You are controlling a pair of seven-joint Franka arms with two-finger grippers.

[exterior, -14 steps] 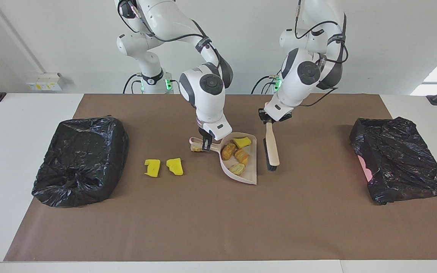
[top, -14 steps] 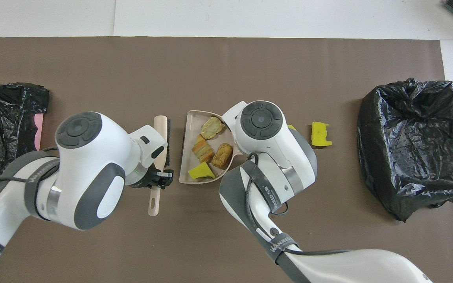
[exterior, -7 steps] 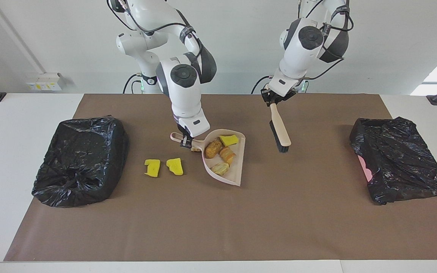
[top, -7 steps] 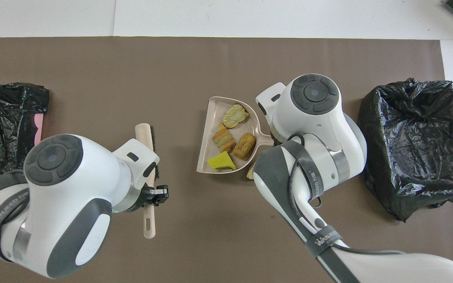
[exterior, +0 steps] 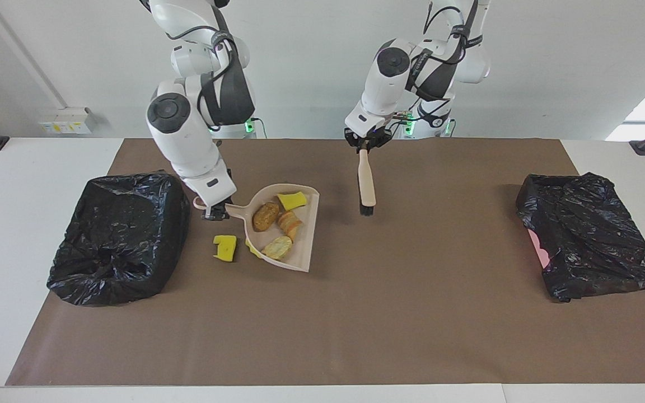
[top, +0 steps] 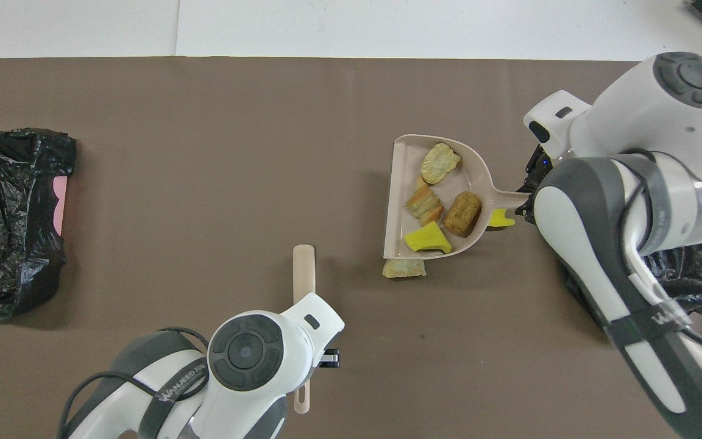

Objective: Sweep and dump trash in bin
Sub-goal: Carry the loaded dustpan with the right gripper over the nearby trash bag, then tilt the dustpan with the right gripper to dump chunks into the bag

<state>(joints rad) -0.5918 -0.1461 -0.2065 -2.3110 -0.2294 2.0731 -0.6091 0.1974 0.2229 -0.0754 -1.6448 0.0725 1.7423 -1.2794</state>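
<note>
My right gripper (exterior: pixel 210 211) is shut on the handle of the pale pink dustpan (exterior: pixel 307 246), which hangs well above the mat. In the pan (top: pixel 398 183) lie several pieces of trash: tan pastry lumps (top: pixel 462 213) and a yellow sponge chunk (top: pixel 427 238). On the mat, a yellow scrap (exterior: pixel 225 247) lies between the pan and the black-lined bin (exterior: pixel 118 235). A second yellow scrap (exterior: pixel 251 248) is partly covered by the pan. A tan scrap (top: pixel 404 267) lies on the mat by the pan's open edge. My left gripper (exterior: pixel 363 145) is shut on the brush (exterior: pixel 366 184), which hangs bristles down over the middle of the mat.
A second black bag (exterior: pixel 588 235) with a pink patch (exterior: pixel 538 249) on its side sits at the left arm's end of the table. The brown mat (exterior: pixel 412 313) covers most of the white table.
The right arm has lifted the loaded dustpan and carried it toward the bin at its own end. The left arm has swung the brush toward the middle.
</note>
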